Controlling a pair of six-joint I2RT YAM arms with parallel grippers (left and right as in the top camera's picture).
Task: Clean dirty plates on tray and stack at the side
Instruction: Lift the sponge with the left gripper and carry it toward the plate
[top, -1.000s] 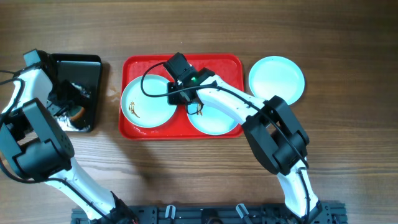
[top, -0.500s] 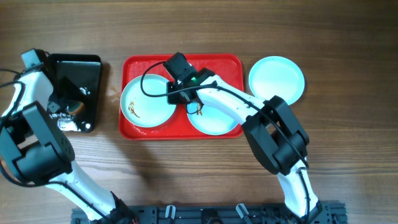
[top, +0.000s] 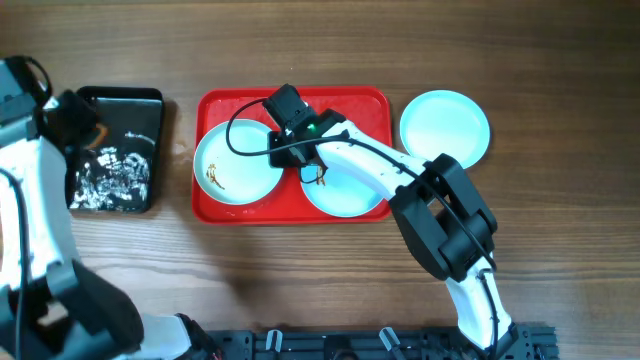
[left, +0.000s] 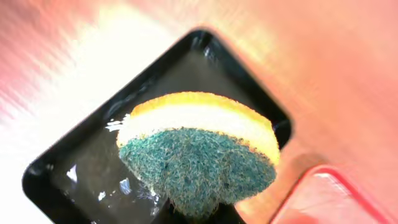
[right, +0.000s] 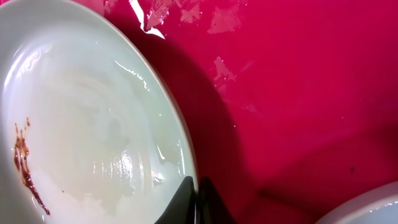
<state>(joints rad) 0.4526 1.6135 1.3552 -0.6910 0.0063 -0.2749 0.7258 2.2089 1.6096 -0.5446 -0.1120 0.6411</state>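
Note:
The red tray (top: 365, 105) holds two plates. The left plate (top: 235, 165) carries a brown smear; it also shows in the right wrist view (right: 87, 137). The right plate (top: 345, 190) has a smear near its upper left rim. A third plate (top: 445, 125) lies on the table right of the tray. My right gripper (right: 196, 196) is shut on the left plate's right rim. My left gripper (left: 199, 214) is shut on a yellow-and-green sponge (left: 199, 149), held above the black tray (left: 93, 180); in the overhead view it is at the far left (top: 75, 115).
The black tray (top: 125, 105) stands left of the red tray, with wet foam in its lower part. The right arm (top: 370, 165) crosses over the right plate. Bare wooden table lies in front of both trays.
My left arm has lifted up above the black tray, taking the sponge with it. The right arm and plates have not moved.

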